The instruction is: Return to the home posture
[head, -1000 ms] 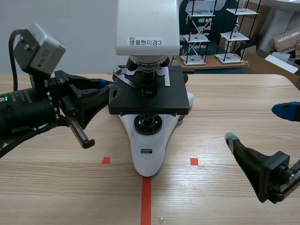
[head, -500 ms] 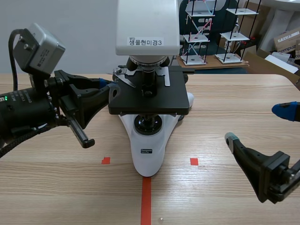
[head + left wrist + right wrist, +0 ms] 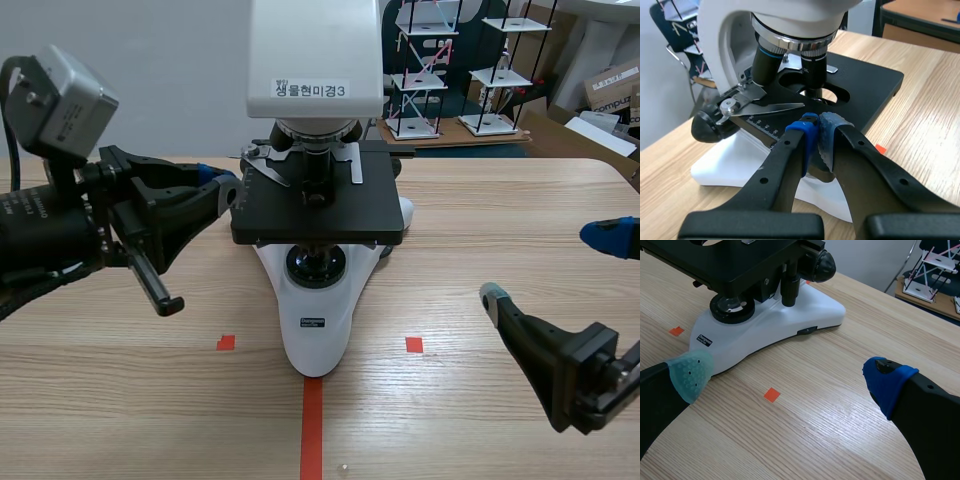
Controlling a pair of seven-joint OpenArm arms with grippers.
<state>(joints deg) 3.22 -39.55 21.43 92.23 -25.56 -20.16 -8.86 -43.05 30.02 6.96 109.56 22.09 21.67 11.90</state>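
Jaws on the left gripper [image 3: 819, 131] are shut on nothing, pads touching, right by the microscope's [image 3: 316, 300] black stage [image 3: 860, 90]. Jaws on the right gripper [image 3: 788, 377] are wide apart, low over the table [image 3: 850, 440]. I think going home is just starting, and the left arm must back away next. Only the left wrist view shows its pads meeting.

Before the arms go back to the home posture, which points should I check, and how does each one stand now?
1. Left gripper holds nothing: ok, fingers shut, pads together.
2. Left gripper clear of the microscope stage: cannot tell, tips are very near its edge.
3. Right gripper holds nothing: ok, open.
4. Right gripper clear of the microscope: ok, bare table between.
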